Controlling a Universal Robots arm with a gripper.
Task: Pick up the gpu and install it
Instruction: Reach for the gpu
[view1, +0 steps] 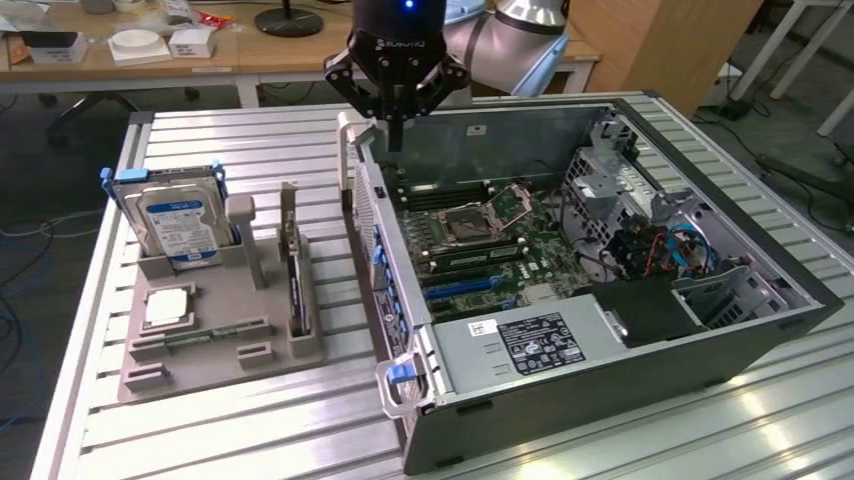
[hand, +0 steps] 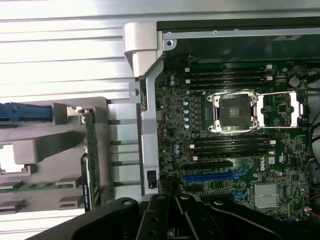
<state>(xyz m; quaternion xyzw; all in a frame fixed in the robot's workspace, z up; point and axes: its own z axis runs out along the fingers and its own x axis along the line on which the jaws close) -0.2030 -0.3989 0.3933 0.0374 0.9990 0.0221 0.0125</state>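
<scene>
The gpu (view1: 292, 272) is a thin dark card standing on edge in a slot of the grey holder tray (view1: 214, 365), left of the open computer case (view1: 561, 430) in the exterior view. In the wrist view the gpu (hand: 90, 157) appears edge-on beside the case wall. My gripper (view1: 394, 140) hangs above the case's rear corner, up and to the right of the card and well apart from it. Its fingers are shut together with nothing between them. The black gripper (hand: 177, 202) linkage sits high over the case, clear of the blue slot (hand: 210, 176).
The tray also holds a silver hard drive (view1: 180, 225) with a blue-white label, a square processor (view1: 167, 305) and a narrow green memory stick (view1: 200, 335). The case's tall side wall (view1: 380, 280) stands between tray and motherboard. A desk with boxes (view1: 160, 45) lies behind.
</scene>
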